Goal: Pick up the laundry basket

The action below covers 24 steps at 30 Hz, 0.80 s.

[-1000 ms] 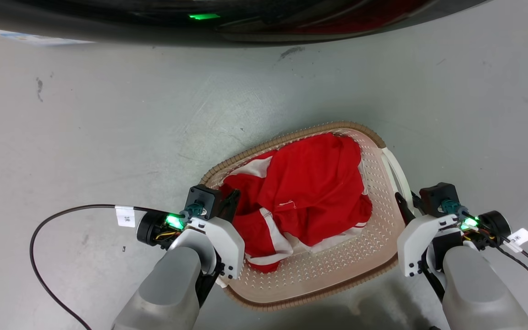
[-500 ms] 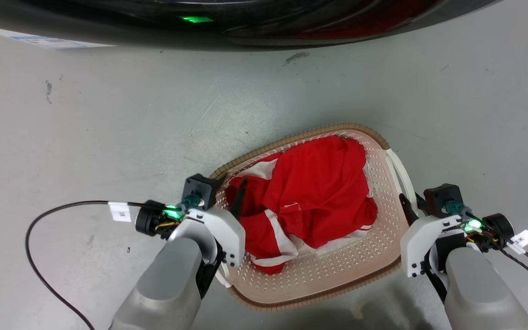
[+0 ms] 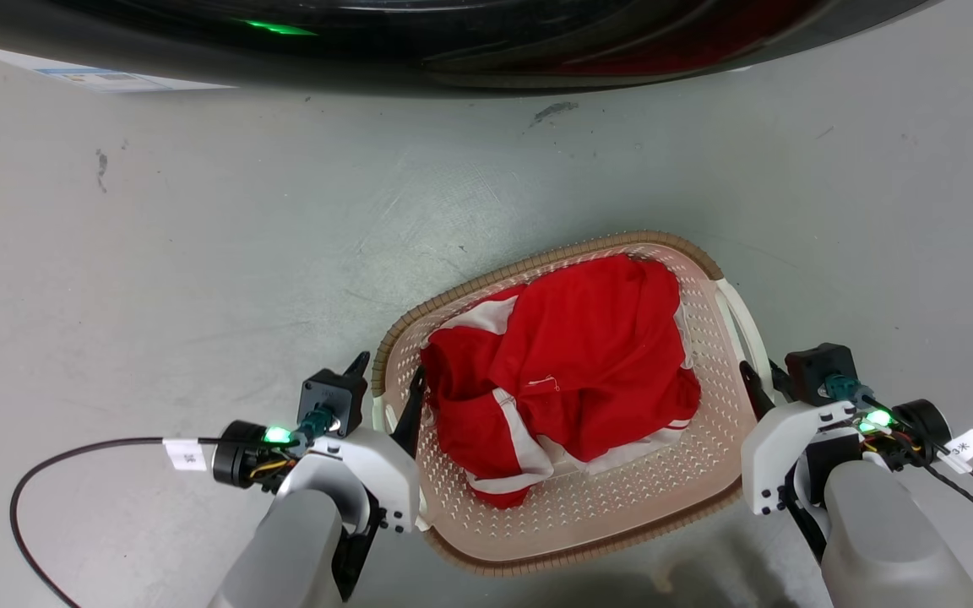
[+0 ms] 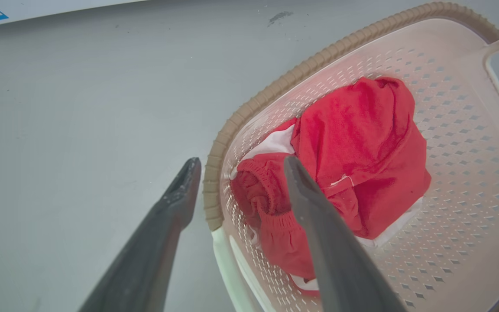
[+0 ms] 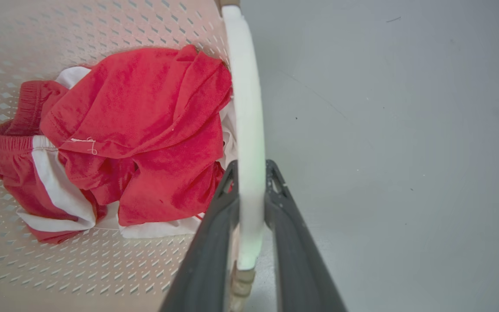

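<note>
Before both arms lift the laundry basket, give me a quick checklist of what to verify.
1. The right gripper is shut on the right handle of the laundry basket: ok.
2. The left handle lies between the open fingers of the left gripper: ok.
3. The left gripper is shut on the left handle: not ok.
4. The red garment is free of the left gripper's inner finger: cannot tell.

The left forearm (image 3: 292, 549) and right forearm (image 3: 883, 540) are smooth pale grey tubes, each capped with a white shell (image 3: 377, 473) with tiny dark screws along its edge. Each wrist has a black camera block (image 3: 333, 397) with a teal plug, a bright green light (image 3: 277, 435) and some yellow and red wires (image 3: 263, 466). A thin black cable (image 3: 115, 442) trails off each side with a white tag (image 3: 185, 454) (print's too small to read). The jaws are long, dark grey and tapered.
</note>
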Available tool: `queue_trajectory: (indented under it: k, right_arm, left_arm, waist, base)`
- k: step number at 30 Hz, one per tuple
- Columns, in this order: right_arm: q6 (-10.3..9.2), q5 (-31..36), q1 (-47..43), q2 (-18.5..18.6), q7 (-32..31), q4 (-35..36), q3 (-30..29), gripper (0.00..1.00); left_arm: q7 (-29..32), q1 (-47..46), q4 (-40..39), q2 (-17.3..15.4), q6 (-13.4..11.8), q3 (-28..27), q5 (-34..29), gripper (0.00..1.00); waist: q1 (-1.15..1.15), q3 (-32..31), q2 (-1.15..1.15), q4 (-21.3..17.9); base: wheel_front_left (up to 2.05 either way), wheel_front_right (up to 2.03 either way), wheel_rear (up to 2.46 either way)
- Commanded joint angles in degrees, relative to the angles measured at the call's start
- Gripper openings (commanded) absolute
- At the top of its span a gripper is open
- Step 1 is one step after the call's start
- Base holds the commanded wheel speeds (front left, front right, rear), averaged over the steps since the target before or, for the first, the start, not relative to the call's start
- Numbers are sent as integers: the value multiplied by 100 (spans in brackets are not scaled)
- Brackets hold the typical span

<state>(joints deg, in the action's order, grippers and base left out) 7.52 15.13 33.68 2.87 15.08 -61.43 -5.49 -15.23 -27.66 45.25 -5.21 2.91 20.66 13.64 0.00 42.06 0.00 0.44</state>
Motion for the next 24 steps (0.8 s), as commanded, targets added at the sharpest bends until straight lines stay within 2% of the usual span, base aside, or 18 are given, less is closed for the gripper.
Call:
queue_trajectory:
  k: [1, 11, 24]
  right_arm:
    - [-6, 33, -29, 2, 14, 12, -2, 0]
    - [-6, -38, -17, 2, 14, 27, 42, 0]
    - [-6, -85, 101, 2, 13, 57, 146, 0]
  left_arm:
    - [14, 92, -27, 19, -51, -38, -28, 100]
    - [14, 319, 250, 107, -71, -133, -22, 100]
    - [14, -166, 1054, 183, 92, -63, -14, 100]
  waist:
    - [0, -13, 0, 0]
    - [0, -5, 0, -7]
    - [0, 205, 0, -126]
  base:
    - [0, 0, 0]
    - [0, 0, 0]
    - [0, 0, 0]
